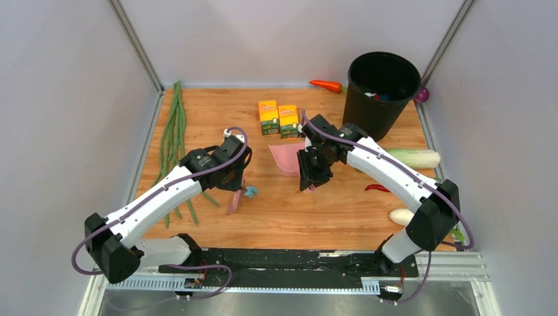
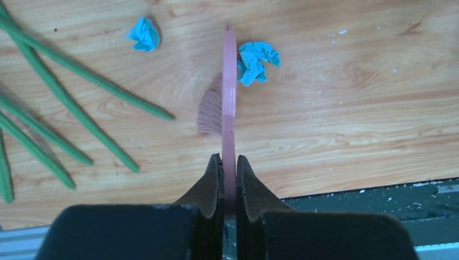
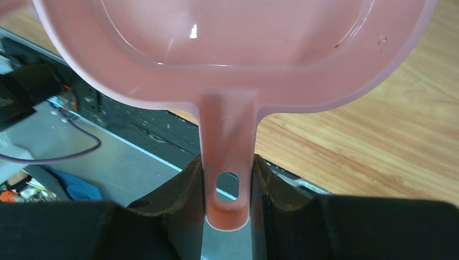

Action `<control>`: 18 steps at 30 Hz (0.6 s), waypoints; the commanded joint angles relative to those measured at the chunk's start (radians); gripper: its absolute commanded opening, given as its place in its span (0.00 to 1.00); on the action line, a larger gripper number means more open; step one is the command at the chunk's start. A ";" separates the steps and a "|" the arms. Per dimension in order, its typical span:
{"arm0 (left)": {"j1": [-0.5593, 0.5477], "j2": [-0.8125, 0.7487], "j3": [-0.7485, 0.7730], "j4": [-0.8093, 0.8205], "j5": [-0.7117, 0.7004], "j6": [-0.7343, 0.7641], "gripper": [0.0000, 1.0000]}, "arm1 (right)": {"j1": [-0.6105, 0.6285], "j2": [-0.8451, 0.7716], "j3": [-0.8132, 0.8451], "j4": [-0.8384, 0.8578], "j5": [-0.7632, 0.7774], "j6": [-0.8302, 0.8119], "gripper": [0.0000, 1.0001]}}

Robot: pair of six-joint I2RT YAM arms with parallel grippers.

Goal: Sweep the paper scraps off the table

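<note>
Left pincer (image 2: 229,162) clenched on pink brush (image 2: 229,81); one paper scrap (image 2: 254,60) touches it on the counter (image 2: 352,108), second paper scrap (image 2: 143,33) apart. Right pincer (image 3: 227,168) clenched on dustpan (image 3: 227,54) handle.

Bright, even light from above fills all three views, leaving only soft, faint shadows on the desk (image 1: 289,217). A small white glare spot sits upper centre on the dustpan (image 3: 233,54). Along the bottom edges, the left pincer (image 2: 229,158) and right pincer (image 3: 227,160) are dark and slightly out of focus.
</note>
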 commanded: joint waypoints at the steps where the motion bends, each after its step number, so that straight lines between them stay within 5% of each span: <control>1: 0.013 0.076 0.021 0.085 0.035 0.043 0.00 | 0.018 -0.030 -0.061 -0.029 0.045 -0.008 0.00; 18: 0.014 0.214 0.139 0.125 0.095 0.078 0.00 | 0.050 -0.098 -0.241 -0.005 0.080 0.000 0.00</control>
